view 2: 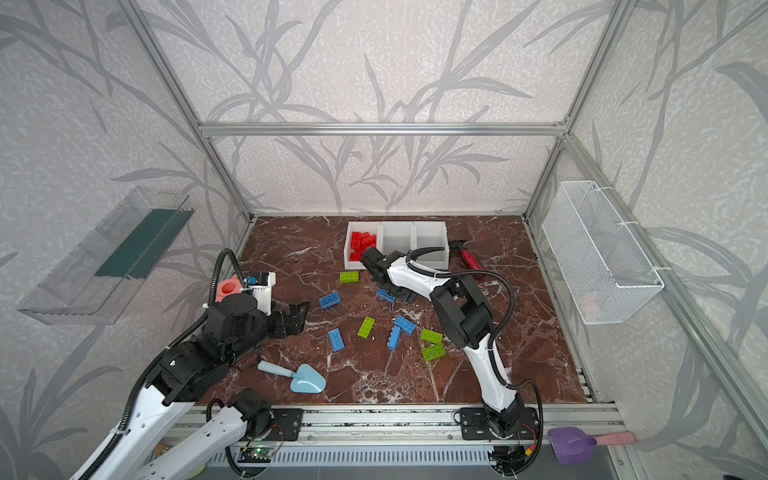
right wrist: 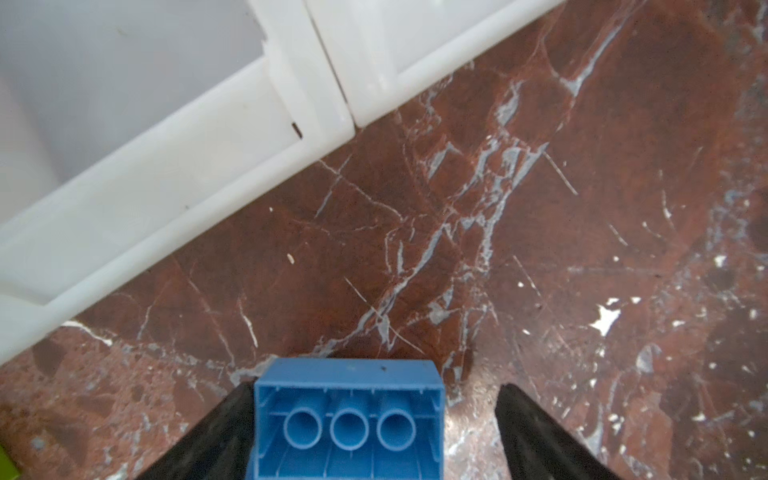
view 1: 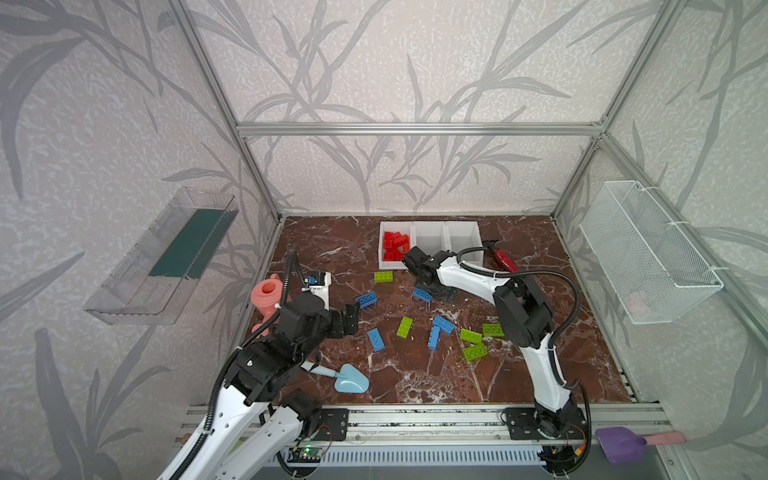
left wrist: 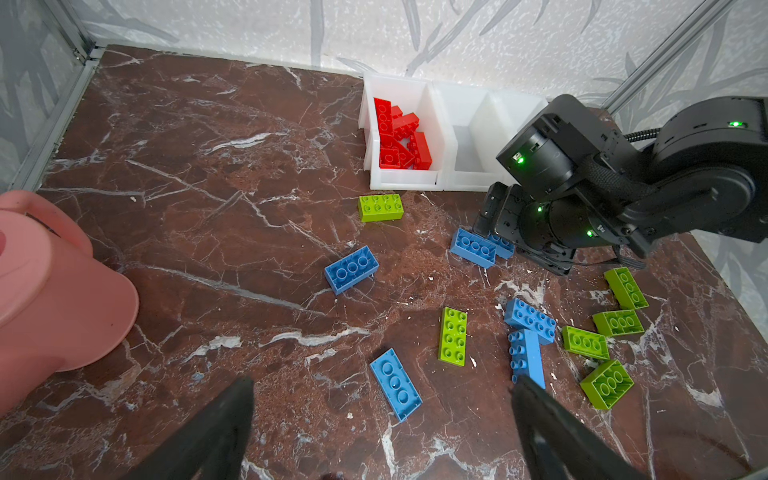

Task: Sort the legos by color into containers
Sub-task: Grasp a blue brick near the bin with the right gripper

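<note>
Tabletop [view 1: 415, 374]: marble.
Containers [view 1: 430, 241]: three, white.
Legos [left wrist: 453, 336]: you have six green loose, at least five blue.
Left gripper [left wrist: 381, 380]: wide.
Right gripper [right wrist: 374, 386]: slack around blue lego [right wrist: 349, 428].

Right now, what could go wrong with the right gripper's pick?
1. Blue rectangular plastic brick sits off-centre in the right gripper, touching one finger, gap to the other; closing may twist it.
2. White plastic bins stand close ahead; a low lift could clip their front wall.
</note>
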Available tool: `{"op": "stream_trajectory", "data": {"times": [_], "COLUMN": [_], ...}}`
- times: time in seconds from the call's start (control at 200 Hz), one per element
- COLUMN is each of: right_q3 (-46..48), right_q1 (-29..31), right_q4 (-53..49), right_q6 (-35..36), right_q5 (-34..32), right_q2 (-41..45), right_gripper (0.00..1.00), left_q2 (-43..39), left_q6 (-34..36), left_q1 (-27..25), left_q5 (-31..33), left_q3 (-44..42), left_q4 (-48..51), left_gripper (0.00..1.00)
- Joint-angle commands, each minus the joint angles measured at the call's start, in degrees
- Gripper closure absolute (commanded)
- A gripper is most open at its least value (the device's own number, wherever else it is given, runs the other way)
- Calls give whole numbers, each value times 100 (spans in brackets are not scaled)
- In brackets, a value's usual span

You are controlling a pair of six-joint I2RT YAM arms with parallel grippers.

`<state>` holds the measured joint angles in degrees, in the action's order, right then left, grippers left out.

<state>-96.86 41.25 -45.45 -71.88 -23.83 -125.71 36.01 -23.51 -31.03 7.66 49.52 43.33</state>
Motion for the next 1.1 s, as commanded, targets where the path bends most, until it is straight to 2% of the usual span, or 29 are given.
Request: {"op": "stream_trajectory", "data": {"times": [0.0, 0.165, 0.315, 0.4, 0.52, 0.575, 0.74, 0.9, 1.095], "right_q3": [-24, -61, -98, -100, -112, -110, -99, -14, 25], "right_q1": [-25, -25, -30, -28, -30, -30, -25, -30, -37], "right_q4": [3, 85, 106, 98, 80, 97, 84, 280, 789], "right_q6": [162, 260, 306, 353, 525, 602, 828, 1510, 2852], "right_q5": [-130, -35, 80, 107, 137, 159, 115, 107, 110], "right_q2": [-162, -249, -339, -349, -306, -271, -118, 273, 882], "right_gripper": [17, 19, 15, 18, 28, 37, 40, 40, 40], "left_q2": [-77, -111, -126, -148, -173, -175, -159, -110, -4], "left_q6": [106, 105, 101, 102, 109, 110, 110, 110, 122], "left_q1": [-30, -26, -29, -26, -27, -30, -33, -31, -31], "left_q5": [122, 148, 157, 182, 217, 239, 281, 366, 484], "left_q3": [-30, -23, -32, -34, -38, -33, -49, -49, -42], "left_q4": [123, 132, 141, 152, 158, 158, 158, 184, 215], "left_gripper": [4, 4, 4, 4, 4, 4, 4, 4, 4]}}
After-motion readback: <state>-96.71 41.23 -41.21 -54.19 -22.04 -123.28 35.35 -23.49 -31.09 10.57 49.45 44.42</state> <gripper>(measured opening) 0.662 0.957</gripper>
